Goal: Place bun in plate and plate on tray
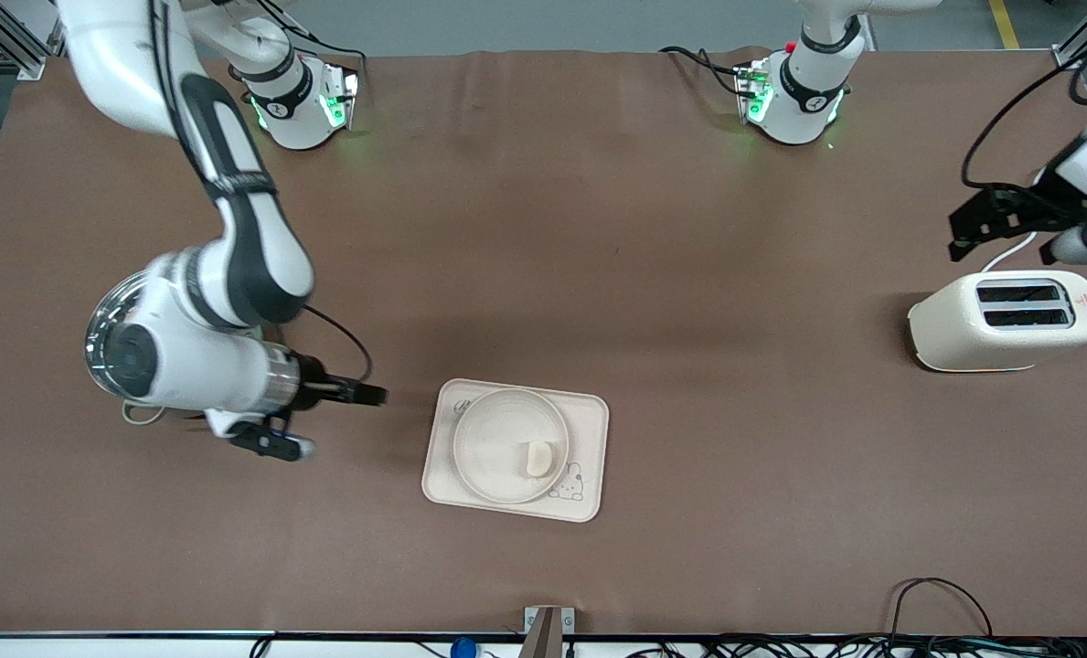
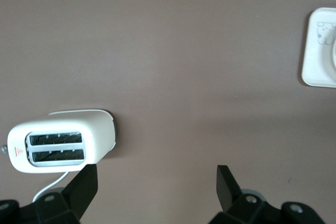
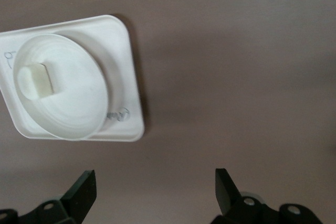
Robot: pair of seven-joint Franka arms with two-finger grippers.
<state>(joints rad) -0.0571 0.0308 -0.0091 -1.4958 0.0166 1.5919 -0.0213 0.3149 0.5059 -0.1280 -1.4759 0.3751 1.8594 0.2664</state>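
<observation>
Nearest up: tray [image 1: 516, 450] on the table [image 1: 598, 228], plate [image 1: 510, 445] on it, bun [image 1: 538, 458] inside. My right gripper [image 1: 328, 419] hangs beside it, spread, empty; a careless swing might bump the tray. Left gripper [image 1: 1000, 226], splayed, waits over the toaster [image 1: 1005, 320].

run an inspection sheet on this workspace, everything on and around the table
Surface: brown matte table covering, faint creases.
Job's things: small pale cream bun in round cream-white plate; plate on cream rectangular rabbit-print tray.
Clutter: cream two-slot toaster, slots empty, toward the left arm's end.
Grippers: right gripper open, empty, over bare table beside the tray; left gripper open, empty, above the table by the toaster.
Cables: toaster's white cord; black cables at the table's near edge.
Surroundings: grey floor.
</observation>
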